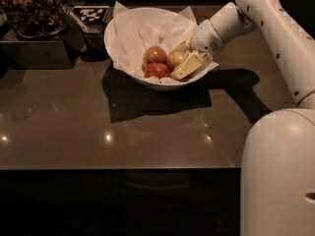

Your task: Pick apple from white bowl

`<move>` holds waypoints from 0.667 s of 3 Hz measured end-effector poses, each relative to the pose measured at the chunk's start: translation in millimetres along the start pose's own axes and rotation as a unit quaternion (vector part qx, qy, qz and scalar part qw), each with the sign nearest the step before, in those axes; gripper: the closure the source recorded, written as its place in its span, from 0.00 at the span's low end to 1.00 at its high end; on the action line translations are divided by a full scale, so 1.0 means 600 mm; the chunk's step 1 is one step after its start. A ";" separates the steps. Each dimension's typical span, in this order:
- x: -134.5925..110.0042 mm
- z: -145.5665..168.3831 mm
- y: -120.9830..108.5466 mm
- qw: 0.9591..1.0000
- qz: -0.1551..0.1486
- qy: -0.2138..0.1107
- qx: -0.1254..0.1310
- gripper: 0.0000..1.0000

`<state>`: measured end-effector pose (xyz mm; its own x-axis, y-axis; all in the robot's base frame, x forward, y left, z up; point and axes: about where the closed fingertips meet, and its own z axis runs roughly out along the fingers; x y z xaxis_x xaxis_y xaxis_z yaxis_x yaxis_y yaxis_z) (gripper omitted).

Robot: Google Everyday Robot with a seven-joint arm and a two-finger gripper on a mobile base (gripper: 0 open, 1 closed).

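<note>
Three apples are counted in one white bowl (123,58), which is set on the dark table (147,127) and lined with one sheet of crinkled white paper (133,31) whose corners are raised past the rim; the apple (173,59), golden-yellow, is found at the right of the group, a slightly smaller yellow-red apple (154,54) is seen to its left, and a deep-red apple (156,71) is placed in front of that one, nearest the camera; all three are crowded together at the bottom of the bowl

One gripper (174,62) is carried by one white arm (266,18) and is reached down into the right side of the bowl; two pale fingers (188,66) are counted, and they are held apart, unclenched; the apple is lodged between them, one finger being laid along its near right side and the other along its far side, so that part of its skin is hidden; whether the pads are pressed against the skin cannot be told

At the top left, one dark container (29,48) heaped with brown pieces is seen, and one black-and-white checkered marker (91,14) is placed between it and the bowl; the robot's white body (278,171) is seen at the lower right
</note>
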<state>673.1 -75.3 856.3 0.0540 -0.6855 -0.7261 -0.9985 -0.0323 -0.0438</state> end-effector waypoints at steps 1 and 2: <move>-0.002 -0.007 0.003 1.000 0.012 -0.016 0.001 1.00; -0.045 -0.047 0.012 0.998 0.002 -0.056 0.008 1.00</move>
<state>664.4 -77.5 894.8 0.0508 -0.6000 -0.7984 -0.9986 -0.0178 -0.0501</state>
